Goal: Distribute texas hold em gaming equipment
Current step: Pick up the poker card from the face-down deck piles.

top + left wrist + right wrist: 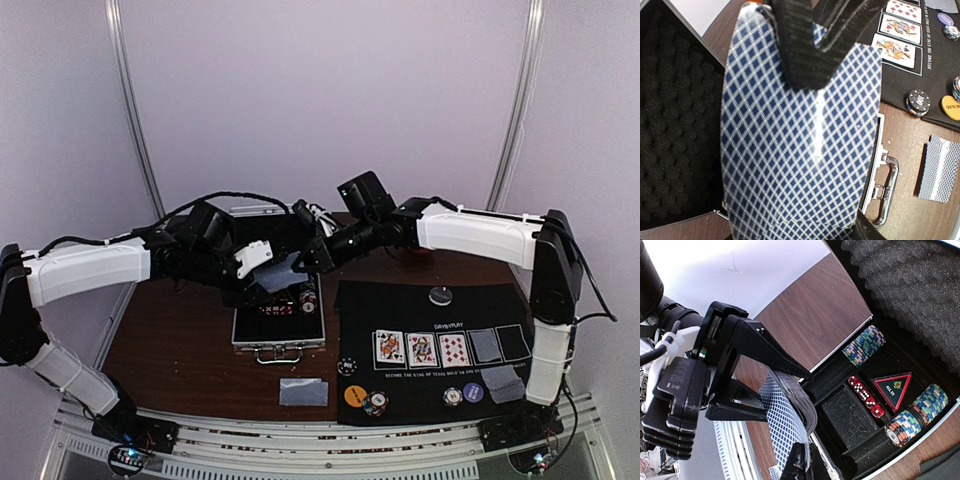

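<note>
My left gripper hangs over the open case, shut on a deck of grey-blue-backed playing cards. In the left wrist view the deck fills the frame, clamped in my left gripper. My right gripper reaches in from the right. In the right wrist view it is pinched shut on the lower edge of the top card, which bows away from the deck. On the black mat lie three face-up cards, face-down cards, chip stacks and round discs.
The silver case lies open below both grippers, its tray holding chip rows, red dice and a triangular "all in" marker. More face-down cards lie on the wood in front of the case. A dark disc sits at the mat's far edge.
</note>
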